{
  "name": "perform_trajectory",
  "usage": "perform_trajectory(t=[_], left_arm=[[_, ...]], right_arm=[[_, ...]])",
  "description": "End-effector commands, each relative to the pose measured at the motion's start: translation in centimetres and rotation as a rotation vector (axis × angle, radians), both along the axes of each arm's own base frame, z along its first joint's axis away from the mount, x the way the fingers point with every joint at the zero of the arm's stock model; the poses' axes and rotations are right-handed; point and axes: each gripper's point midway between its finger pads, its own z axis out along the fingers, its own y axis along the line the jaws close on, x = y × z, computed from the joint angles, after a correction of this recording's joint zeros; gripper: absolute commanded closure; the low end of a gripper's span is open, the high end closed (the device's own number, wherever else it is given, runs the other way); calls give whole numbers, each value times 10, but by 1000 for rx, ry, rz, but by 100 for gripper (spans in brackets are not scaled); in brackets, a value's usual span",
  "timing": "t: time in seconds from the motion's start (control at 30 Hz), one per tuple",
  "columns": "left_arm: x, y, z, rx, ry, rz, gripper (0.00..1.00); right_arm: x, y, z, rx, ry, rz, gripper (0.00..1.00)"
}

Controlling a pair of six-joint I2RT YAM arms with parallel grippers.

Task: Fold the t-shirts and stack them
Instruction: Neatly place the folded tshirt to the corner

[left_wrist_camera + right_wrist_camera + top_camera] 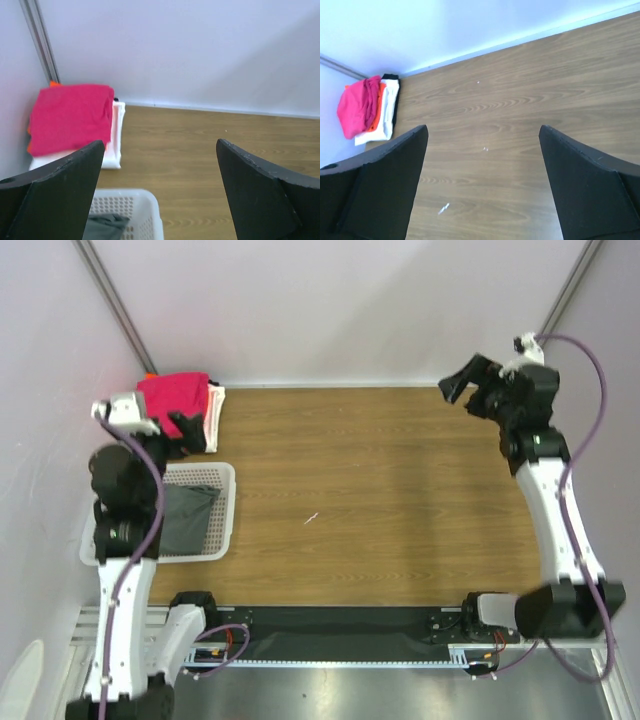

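A stack of folded t-shirts sits in the far left corner of the table: the magenta-pink tee [176, 395] on top, a thin edge of the orange tee [213, 403] under it, and the white tee [217, 410] at the bottom. The stack also shows in the left wrist view [72, 117] and the right wrist view [357, 107]. My left gripper [190, 432] is open and empty, held just in front of the stack and above the basket. My right gripper [470, 390] is open and empty, raised at the far right of the table.
A white lattice basket [228, 510] stands at the left edge with a dark grey cloth [185, 518] inside; it also shows in the left wrist view [140, 207]. The wooden table [370, 490] meets pale walls at the back and left. A small white speck [311, 518] lies mid-table.
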Motion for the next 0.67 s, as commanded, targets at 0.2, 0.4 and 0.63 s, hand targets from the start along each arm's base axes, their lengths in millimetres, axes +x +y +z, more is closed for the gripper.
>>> perform_trajectory(t=[0.2,0.4,0.63], left_arm=[[-53,22,-140,-267,195,210,0],[-71,28,-166,-312,119,251,0],[-73,27,-172,-295,139,243,0]], right_arm=[[-99,-11,-95,45,8,-100,0],[-140,-14,-154,90,64,-142,0],[-137,-23,-142,65,64,-188,0]])
